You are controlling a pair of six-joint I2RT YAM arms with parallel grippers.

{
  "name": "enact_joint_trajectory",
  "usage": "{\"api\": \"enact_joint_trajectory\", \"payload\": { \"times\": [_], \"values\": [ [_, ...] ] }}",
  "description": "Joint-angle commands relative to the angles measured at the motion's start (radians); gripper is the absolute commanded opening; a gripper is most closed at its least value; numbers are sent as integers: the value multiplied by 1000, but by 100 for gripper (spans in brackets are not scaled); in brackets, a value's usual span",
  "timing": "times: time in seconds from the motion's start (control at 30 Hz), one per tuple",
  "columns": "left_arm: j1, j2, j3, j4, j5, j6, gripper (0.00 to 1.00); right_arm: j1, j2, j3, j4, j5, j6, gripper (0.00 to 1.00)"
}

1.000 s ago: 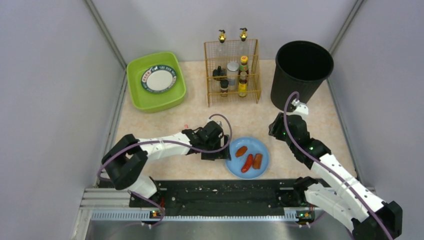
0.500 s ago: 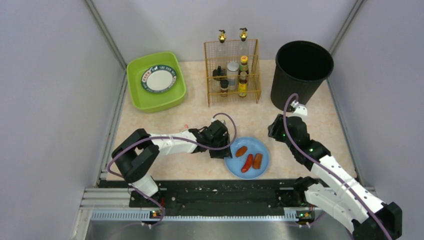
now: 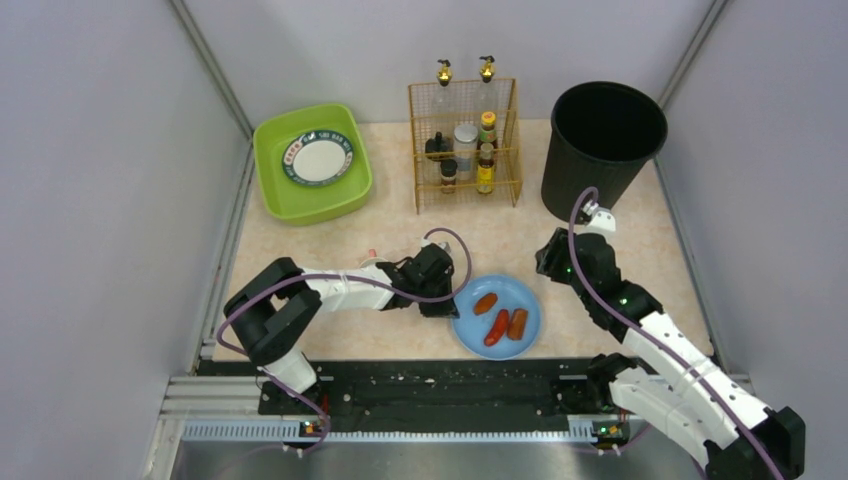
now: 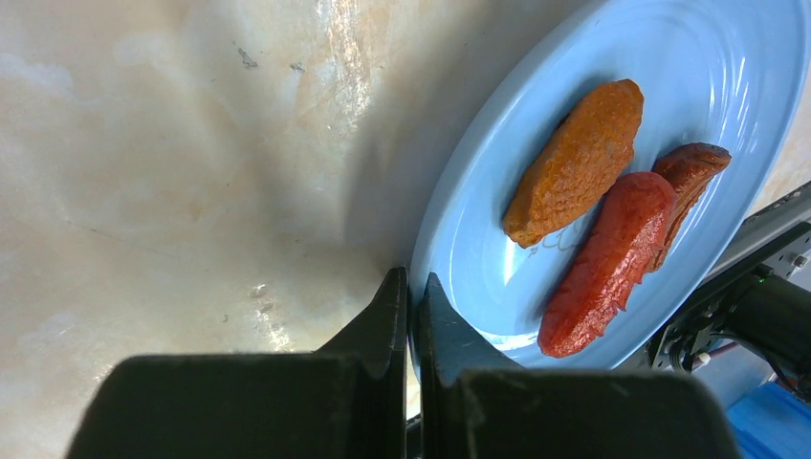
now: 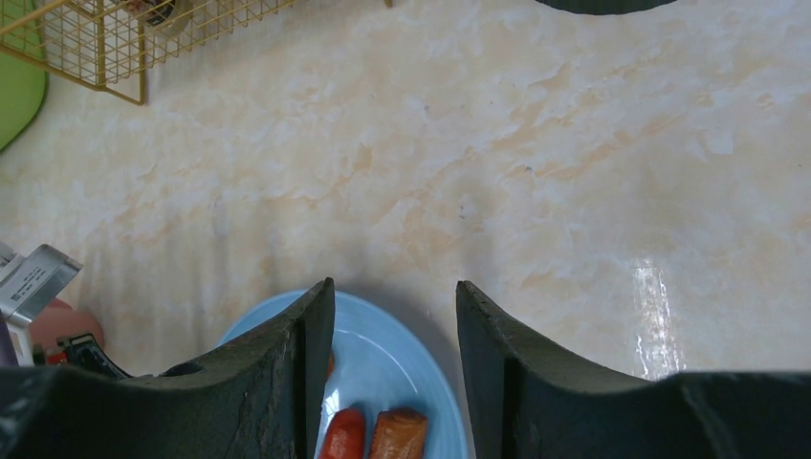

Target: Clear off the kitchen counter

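On the pale marbled kitchen counter [image 3: 330,250] lies a blue plate [image 3: 505,290] near the front middle. It carries an orange-brown piece [image 4: 579,163], a red sausage [image 4: 602,263] and a darker brown piece [image 4: 690,167]. My left gripper [image 3: 447,300] is low at the plate's left edge, shut on the rim [image 4: 412,277], one finger under it and one over. My right gripper [image 3: 553,262] hangs open above the counter just right of the plate, nothing between its fingers [image 5: 394,285]; the plate [image 5: 383,363] shows below them.
A black bin [image 3: 603,140] stands at the back right. A gold wire rack [image 3: 463,145] holding bottles is at the back centre. A green tub [image 3: 312,162] with a patterned plate inside sits back left. A black rail [image 3: 440,390] runs along the near edge.
My left gripper's jaws have closed onto the plate's rim, and the left arm's elbow swung right toward the plate. The right arm has barely moved.
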Motion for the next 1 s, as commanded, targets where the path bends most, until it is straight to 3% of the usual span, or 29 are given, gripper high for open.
{"api": "enact_joint_trajectory", "payload": {
  "times": [0.0,0.43,0.97],
  "values": [
    [-4,23,-27,-13,-27,31,0,10,-28,2,10,11,-11,49],
    [33,-111,-38,-16,27,80,0,10,-29,113,-39,45,-59,50],
    [206,-291,175,-222,111,168,0,11,-11,326,-220,185,-73,52]
  ]
}}
